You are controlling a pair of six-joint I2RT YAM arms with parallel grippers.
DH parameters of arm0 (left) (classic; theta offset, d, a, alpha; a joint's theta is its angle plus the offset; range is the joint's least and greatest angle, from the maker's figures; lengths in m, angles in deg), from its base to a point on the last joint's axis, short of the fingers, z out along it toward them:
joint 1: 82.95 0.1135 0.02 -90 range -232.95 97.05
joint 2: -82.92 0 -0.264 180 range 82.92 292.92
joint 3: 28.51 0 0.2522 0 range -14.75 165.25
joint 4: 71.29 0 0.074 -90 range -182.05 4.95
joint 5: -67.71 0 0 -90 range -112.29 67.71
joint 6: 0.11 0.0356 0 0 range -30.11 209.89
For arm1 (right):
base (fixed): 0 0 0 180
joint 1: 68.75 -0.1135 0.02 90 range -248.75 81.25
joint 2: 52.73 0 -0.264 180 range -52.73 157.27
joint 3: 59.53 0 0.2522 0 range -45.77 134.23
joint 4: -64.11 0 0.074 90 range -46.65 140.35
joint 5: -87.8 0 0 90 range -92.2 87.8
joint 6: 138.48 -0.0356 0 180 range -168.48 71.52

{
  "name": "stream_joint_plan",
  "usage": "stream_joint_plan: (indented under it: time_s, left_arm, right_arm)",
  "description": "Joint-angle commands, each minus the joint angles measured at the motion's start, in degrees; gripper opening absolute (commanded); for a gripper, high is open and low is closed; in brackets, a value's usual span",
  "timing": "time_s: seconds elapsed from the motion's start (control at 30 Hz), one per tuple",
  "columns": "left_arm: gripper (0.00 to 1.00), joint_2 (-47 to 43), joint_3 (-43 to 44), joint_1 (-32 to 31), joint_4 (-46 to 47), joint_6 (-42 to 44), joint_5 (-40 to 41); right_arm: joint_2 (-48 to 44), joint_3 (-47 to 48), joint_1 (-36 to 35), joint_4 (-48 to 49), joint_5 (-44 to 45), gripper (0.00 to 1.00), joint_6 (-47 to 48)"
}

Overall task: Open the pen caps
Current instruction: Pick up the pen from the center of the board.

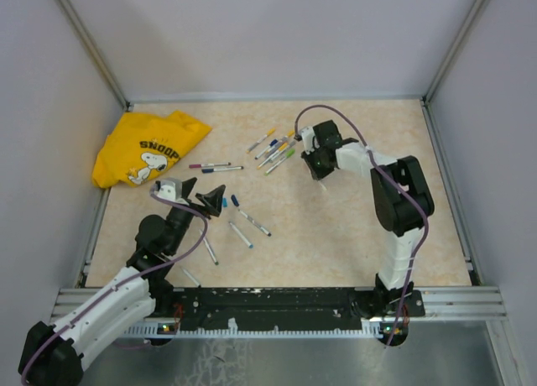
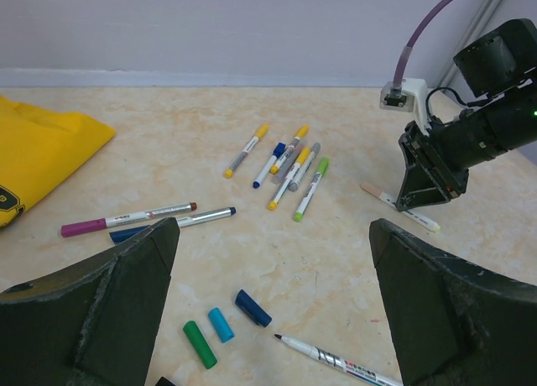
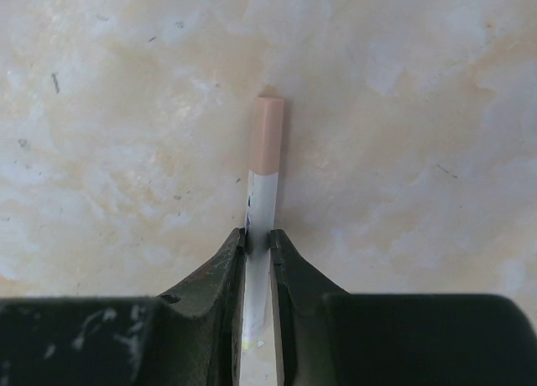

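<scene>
My right gripper (image 3: 258, 235) is shut on the white barrel of a pen (image 3: 262, 200) that lies on the table. Its peach cap (image 3: 268, 133) is still on and points away from the fingers. In the left wrist view the same pen (image 2: 379, 195) lies under the right gripper (image 2: 417, 204). My left gripper (image 2: 273, 226) hangs open with nothing between its fingers. Below it lie three loose pen caps: green (image 2: 200, 344), light blue (image 2: 221, 325) and dark blue (image 2: 252, 308). An uncapped pen (image 2: 336, 359) lies beside them. Several capped pens (image 2: 289, 168) form a cluster further back.
A yellow Snoopy shirt (image 1: 147, 147) lies at the back left. Two more pens (image 1: 214, 165) lie near it, and several uncapped pens (image 1: 245, 228) lie right of the left gripper (image 1: 204, 196). Walls enclose the table on three sides.
</scene>
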Motion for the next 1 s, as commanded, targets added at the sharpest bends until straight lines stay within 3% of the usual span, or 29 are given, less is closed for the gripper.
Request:
stream_joint_plan:
  time_s: [0.0, 0.2, 0.47, 0.97]
  left_arm:
    - [1.0, -0.7, -0.75, 0.17, 2.23, -0.36, 0.44]
    - [1.0, -0.77, -0.88, 0.23, 2.32, -0.44, 0.44]
    - [1.0, -0.77, -0.88, 0.18, 2.32, -0.37, 0.44]
    - [1.0, -1.38, -1.2, 0.23, 2.41, -0.43, 0.55]
  right_arm:
    - [-2.14, -1.96, -0.37, -6.75, -6.4, 0.16, 5.69]
    - [-2.47, -2.68, -0.37, -9.32, -10.53, 0.07, 8.34]
    - [-3.58, -3.56, -1.14, -10.34, -12.41, 0.06, 10.73]
    - [-2.7, -3.77, -3.44, -10.37, -7.16, 0.21, 12.68]
